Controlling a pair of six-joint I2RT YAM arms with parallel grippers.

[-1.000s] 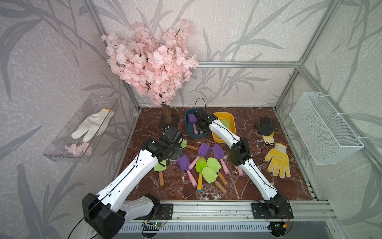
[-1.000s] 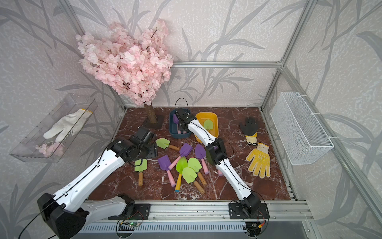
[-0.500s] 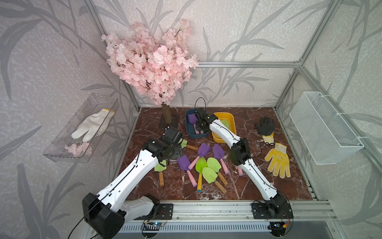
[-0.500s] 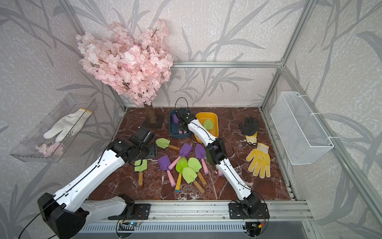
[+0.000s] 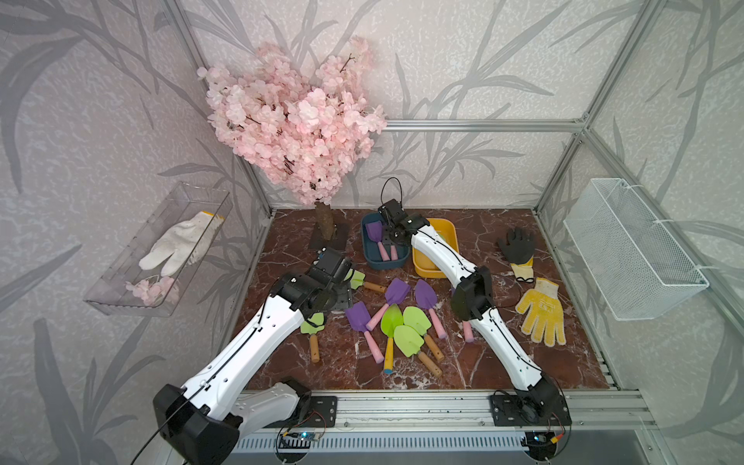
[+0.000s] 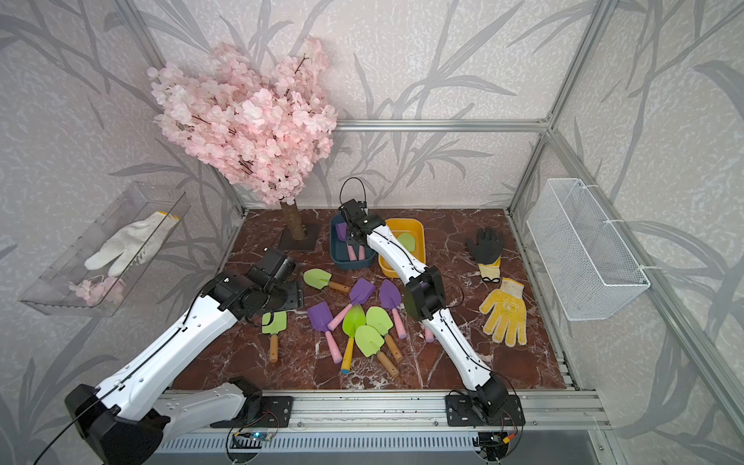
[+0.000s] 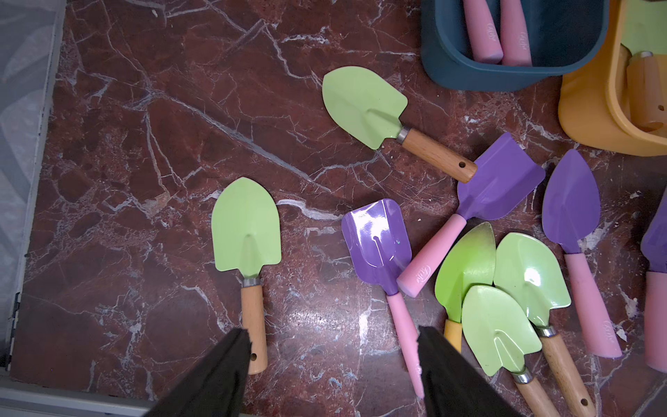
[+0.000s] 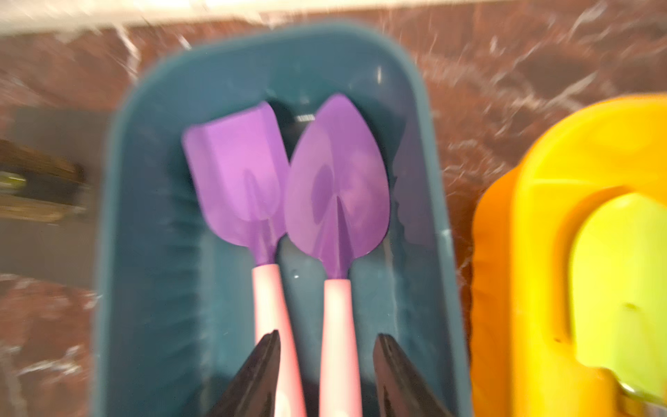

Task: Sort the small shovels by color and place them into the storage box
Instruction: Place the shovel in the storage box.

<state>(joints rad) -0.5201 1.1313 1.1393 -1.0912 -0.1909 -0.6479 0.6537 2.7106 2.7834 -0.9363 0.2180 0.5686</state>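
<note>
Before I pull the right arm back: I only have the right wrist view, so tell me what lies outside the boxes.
Observer: Three purple shovels lie loose on the table. A fourth is partly hidden under the right arm.
Operator: Give me the greens too.
Observer: Five green shovels are loose. Three overlap in a cluster, one of them the yellow-handled shovel.
Operator: Report the left gripper.
Observer: The left gripper is open and empty. It hovers over the table between a wooden handle and a pink handle.
</note>
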